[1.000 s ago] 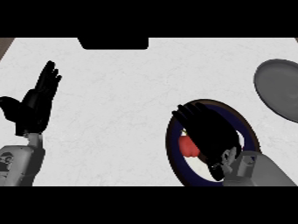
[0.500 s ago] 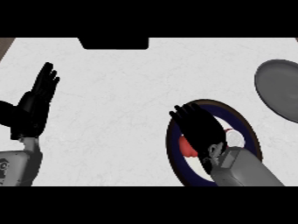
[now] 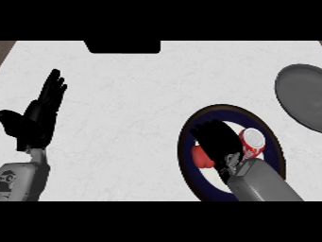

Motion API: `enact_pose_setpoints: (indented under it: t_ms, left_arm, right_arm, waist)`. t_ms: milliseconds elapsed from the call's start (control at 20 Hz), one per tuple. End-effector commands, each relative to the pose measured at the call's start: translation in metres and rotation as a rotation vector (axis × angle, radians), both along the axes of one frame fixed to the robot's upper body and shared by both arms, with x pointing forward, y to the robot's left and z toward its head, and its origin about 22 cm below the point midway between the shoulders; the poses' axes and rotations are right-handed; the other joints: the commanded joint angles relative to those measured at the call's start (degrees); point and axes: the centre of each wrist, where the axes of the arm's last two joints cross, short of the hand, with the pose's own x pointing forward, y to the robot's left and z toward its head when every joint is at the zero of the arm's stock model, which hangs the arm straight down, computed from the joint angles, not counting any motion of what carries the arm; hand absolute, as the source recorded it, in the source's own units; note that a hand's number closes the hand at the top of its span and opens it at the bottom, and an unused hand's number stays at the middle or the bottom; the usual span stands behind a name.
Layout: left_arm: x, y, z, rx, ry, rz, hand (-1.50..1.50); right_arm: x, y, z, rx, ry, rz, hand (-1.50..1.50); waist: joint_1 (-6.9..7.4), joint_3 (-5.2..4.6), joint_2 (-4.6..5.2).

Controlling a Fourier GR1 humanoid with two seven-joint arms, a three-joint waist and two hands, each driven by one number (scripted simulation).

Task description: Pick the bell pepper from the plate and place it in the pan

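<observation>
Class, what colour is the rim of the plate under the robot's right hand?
Dark navy blue, with a white centre, seen in the head view: plate, right hand.

Counter: white, faintly marbled top. Bore a dark-rimmed plate at lower right; a grey pan at the right edge, apart from the plate; a black object at the far edge, possibly a fixture.

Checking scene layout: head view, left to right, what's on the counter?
Left hand, open, fingers up → red bell pepper on the plate → right hand over the plate → can → grey pan.
</observation>
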Motion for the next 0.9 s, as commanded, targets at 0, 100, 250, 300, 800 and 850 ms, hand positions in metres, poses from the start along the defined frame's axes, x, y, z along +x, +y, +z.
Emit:
enact_pose_setpoints:
  t_ms: [0, 100, 250, 300, 800, 850]
  left_arm:
    - [0.012, 0.011, 0.008, 0.020, -0.002, 0.014, 0.00]
    - [0.013, 0.014, 0.015, 0.000, -0.008, -0.010, 0.00]
    - [0.000, 0.003, 0.004, -0.002, -0.005, 0.003, 0.00]
    - [0.011, 0.010, 0.005, 0.000, -0.001, 0.001, 0.00]
    - [0.005, 0.001, 0.003, 0.013, -0.007, 0.007, 0.00]
    - [0.003, -0.003, 0.007, 0.001, 0.023, -0.001, 0.00]
  right_arm:
    - [-0.007, 0.006, 0.004, 0.045, 0.057, 0.085, 1.50]
    - [-0.001, 0.002, -0.007, 0.018, 0.028, 0.134, 1.50]
    - [-0.009, 0.015, -0.021, 0.023, 0.031, 0.141, 1.50]
    - [-0.010, 0.000, -0.018, 0.017, 0.032, 0.139, 1.50]
    - [0.002, -0.003, -0.003, 0.229, -0.112, -0.161, 1.50]
    - [-0.006, -0.007, -0.015, 0.252, -0.103, -0.250, 1.50]
  waist:
    - [-0.21, -0.01, 0.00]
    - [-0.03, 0.00, 0.01]
    - [0.08, 0.00, -0.02]
    - [-0.11, 0.00, -0.01]
    - [-0.57, 0.01, -0.08]
    - [-0.76, 0.06, -0.21]
